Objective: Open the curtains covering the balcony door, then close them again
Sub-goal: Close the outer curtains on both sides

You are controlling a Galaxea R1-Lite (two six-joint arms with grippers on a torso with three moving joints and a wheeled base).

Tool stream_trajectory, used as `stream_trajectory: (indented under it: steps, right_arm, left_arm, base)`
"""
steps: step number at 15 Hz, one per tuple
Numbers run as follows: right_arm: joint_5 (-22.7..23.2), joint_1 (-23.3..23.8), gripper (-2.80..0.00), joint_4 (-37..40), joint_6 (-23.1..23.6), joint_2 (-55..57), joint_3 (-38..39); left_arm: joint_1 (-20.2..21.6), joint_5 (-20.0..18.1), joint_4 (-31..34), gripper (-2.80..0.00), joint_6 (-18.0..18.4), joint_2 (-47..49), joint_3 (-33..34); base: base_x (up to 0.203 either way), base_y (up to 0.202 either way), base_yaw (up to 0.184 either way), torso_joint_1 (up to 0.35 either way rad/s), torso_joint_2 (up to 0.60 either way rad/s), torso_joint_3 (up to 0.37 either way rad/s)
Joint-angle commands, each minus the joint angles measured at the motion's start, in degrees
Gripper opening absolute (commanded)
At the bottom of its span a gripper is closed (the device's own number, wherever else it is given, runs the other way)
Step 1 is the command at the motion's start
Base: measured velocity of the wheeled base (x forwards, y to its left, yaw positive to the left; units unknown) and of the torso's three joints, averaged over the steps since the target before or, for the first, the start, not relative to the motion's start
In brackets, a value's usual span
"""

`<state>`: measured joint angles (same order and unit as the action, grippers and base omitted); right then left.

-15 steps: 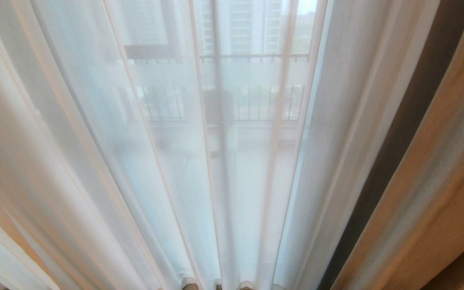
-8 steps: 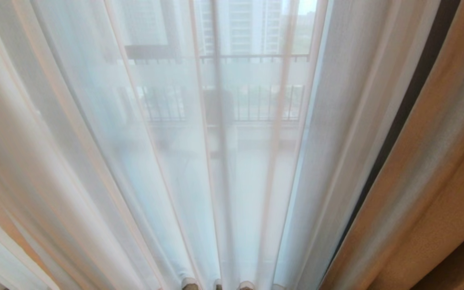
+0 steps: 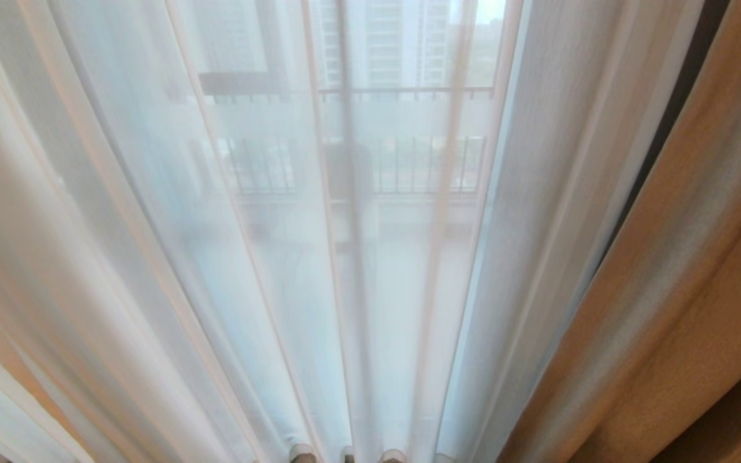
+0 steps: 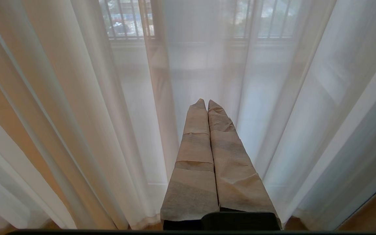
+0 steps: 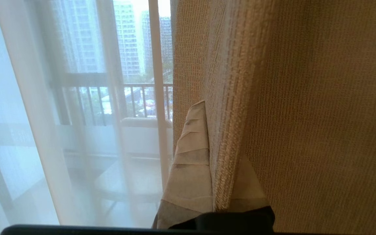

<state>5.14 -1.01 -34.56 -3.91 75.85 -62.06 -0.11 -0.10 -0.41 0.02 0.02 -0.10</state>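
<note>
One layer of the curtains is in hand: the right gripper point(image 5: 220, 156) is clamped on the hemmed edge of the thick beige drape point(image 5: 305, 114), which fills the right of the head view, while the thin white sheer point(image 3: 216, 257) hangs across the middle and left with the balcony door behind it, seen only as dim dark bars through the cloth. The pinch sits on the hem alone, so my worry is that a hard sideways pull lets the woven cloth slide out from between the taped fingers point(image 5: 191, 156), or drags it taut against its hangers up top. The sheer could also bunch with the drape if the two snag. The left gripper point(image 4: 207, 107) points at the sheer with its fingers pressed together, holding nothing (idle, by the look of it). Neither arm shows in the head view, the curtain rail is cut off above, and the right gripper's far finger is mostly hidden behind the hem.
</note>
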Motion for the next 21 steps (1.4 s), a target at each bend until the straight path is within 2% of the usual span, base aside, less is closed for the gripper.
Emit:
stream_trajectory:
  steps: [1,10,21]
  right_arm:
    - [0.04,-0.04,-2.80,-0.07,-0.04,0.41,0.01]
    - [0.04,-0.06,-2.80,-0.16,-0.04,0.52,-0.16]
    - [0.04,-0.13,-2.80,-0.16,-0.04,0.26,-0.08]
  left_arm:
    - [0.02,0.01,-0.02,-2.80,-0.02,-0.02,0.01]
    - [0.02,0.01,-0.02,-2.80,0.07,-0.02,0.01]
    - [0.02,0.01,0.06,-2.80,0.07,-0.02,0.01]
  base:
    - [0.000,0.000,0.000,0.000,0.00,0.000]
    - [0.000,0.156,-0.003,0.001,0.00,0.001]
    - [0.000,0.191,-0.001,0.004,0.00,0.003]
